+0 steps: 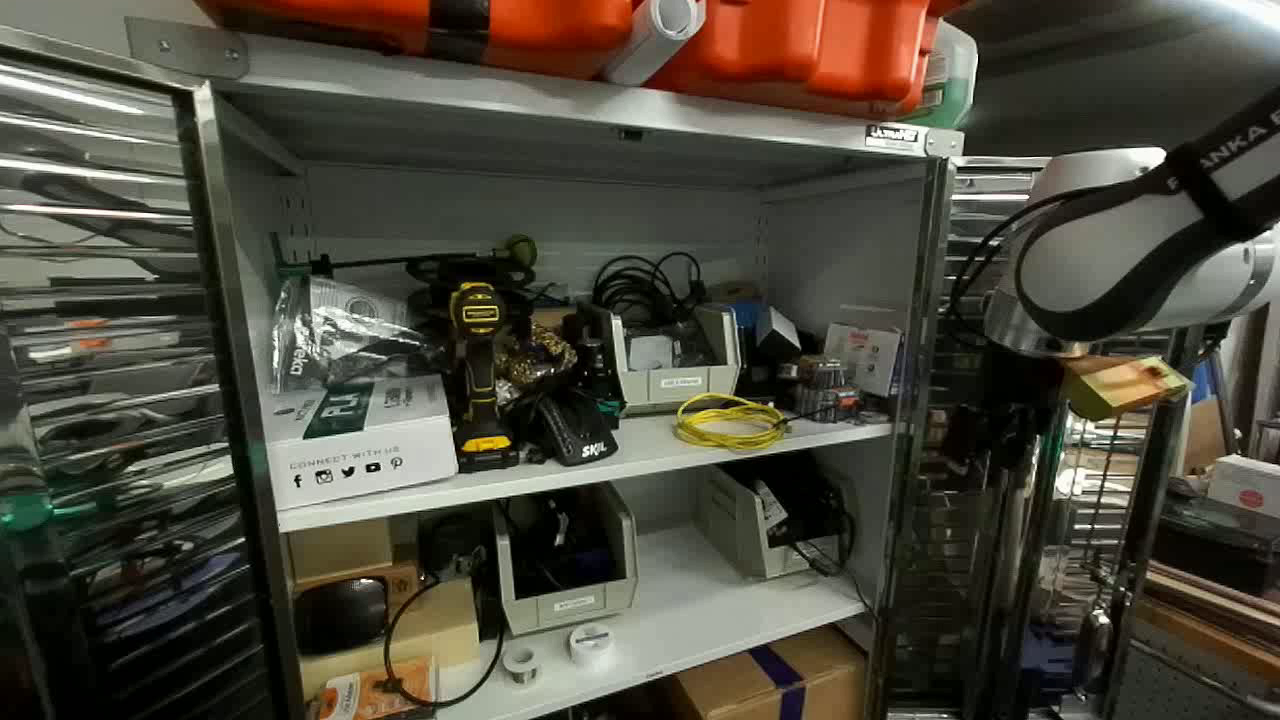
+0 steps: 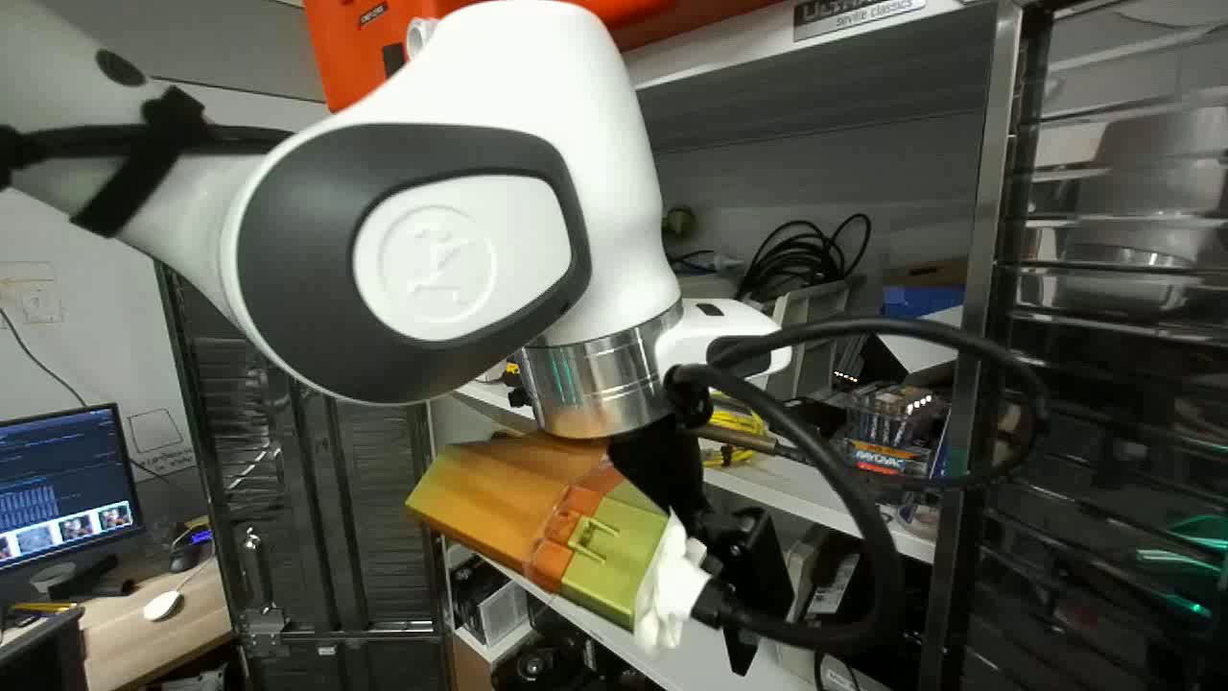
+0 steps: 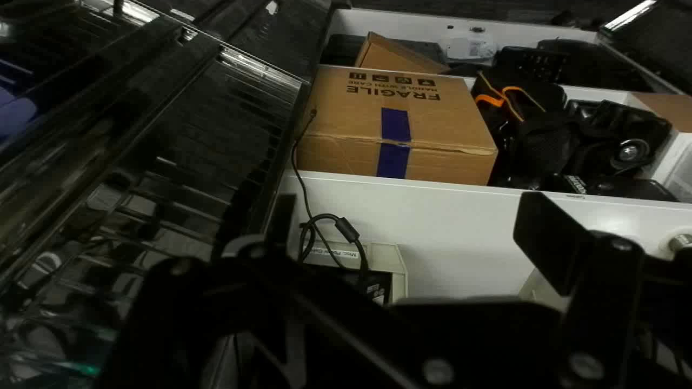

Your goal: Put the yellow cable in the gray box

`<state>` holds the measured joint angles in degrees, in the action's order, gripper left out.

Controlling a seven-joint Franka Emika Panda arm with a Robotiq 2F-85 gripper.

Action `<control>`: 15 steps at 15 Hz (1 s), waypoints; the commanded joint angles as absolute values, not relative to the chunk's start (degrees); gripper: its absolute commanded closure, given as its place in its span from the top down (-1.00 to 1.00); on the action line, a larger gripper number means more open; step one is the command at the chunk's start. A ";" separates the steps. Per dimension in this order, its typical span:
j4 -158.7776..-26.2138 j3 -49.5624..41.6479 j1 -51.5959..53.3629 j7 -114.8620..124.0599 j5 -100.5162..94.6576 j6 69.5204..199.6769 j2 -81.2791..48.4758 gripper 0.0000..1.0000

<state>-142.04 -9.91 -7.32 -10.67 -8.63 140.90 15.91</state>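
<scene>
The yellow cable [image 1: 735,438] lies loosely coiled on the upper cabinet shelf. It also shows partly behind the arm's cable in an exterior view [image 2: 737,420]. The gray box [image 1: 650,392] is a light-gray labelled bin just behind the yellow cable, with black items inside. Its side shows partly hidden in an exterior view [image 2: 811,326]. My gripper [image 3: 415,229] is open, with its fingers wide apart and nothing between them. It hangs outside the cabinet front, by the right door in an exterior view [image 1: 985,435], away from the cable. The wrist view does not show the yellow cable.
Other gray bins [image 1: 568,605] stand on the lower shelf. A battery pack [image 1: 825,385] and a small white carton [image 1: 865,355] are right of the cable. The drill [image 1: 480,370] and the white printed carton [image 1: 360,440] are left. The open door [image 1: 920,480] is close to the arm.
</scene>
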 commanded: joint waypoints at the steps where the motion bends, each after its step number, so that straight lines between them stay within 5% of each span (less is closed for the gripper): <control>1: -141.73 -9.57 -7.63 -10.75 -8.48 140.83 15.92 1.00; 15: -130.04 -4.57 -5.92 3.80 -6.90 142.08 6.00 1.00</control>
<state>-134.63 -5.48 -6.22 -0.07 -7.85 141.16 9.32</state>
